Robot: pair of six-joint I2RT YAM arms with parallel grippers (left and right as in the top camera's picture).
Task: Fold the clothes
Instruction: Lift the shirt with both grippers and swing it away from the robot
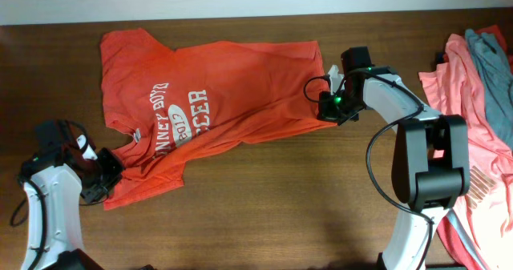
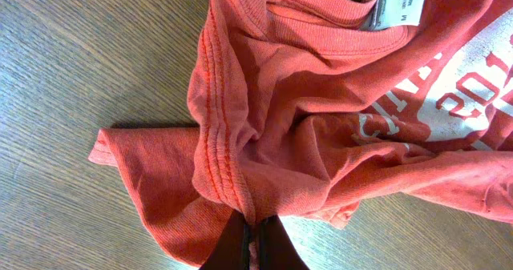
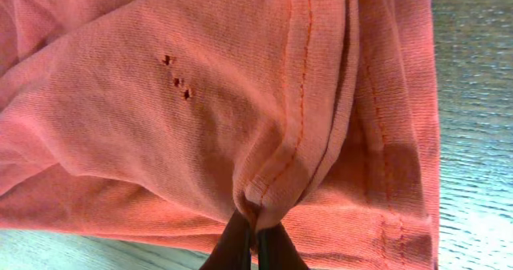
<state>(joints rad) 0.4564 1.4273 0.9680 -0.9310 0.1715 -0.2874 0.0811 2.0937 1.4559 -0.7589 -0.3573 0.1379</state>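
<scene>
An orange-red T-shirt (image 1: 200, 102) with white chest print lies spread and rumpled across the wooden table (image 1: 264, 198). My left gripper (image 1: 108, 172) sits at its lower left corner, shut on a bunched seam of the shirt (image 2: 240, 150) near the collar; the white neck label (image 2: 397, 4) shows above. My right gripper (image 1: 325, 106) is at the shirt's right edge, shut on a pinched fold of the hem (image 3: 264, 198). Three tiny holes (image 3: 176, 78) mark the fabric there.
A pile of salmon-pink shirts (image 1: 473, 118) with a grey garment (image 1: 493, 62) on top lies at the table's right edge, beside the right arm's base (image 1: 433, 166). Bare wood shows along the front (image 1: 264, 222).
</scene>
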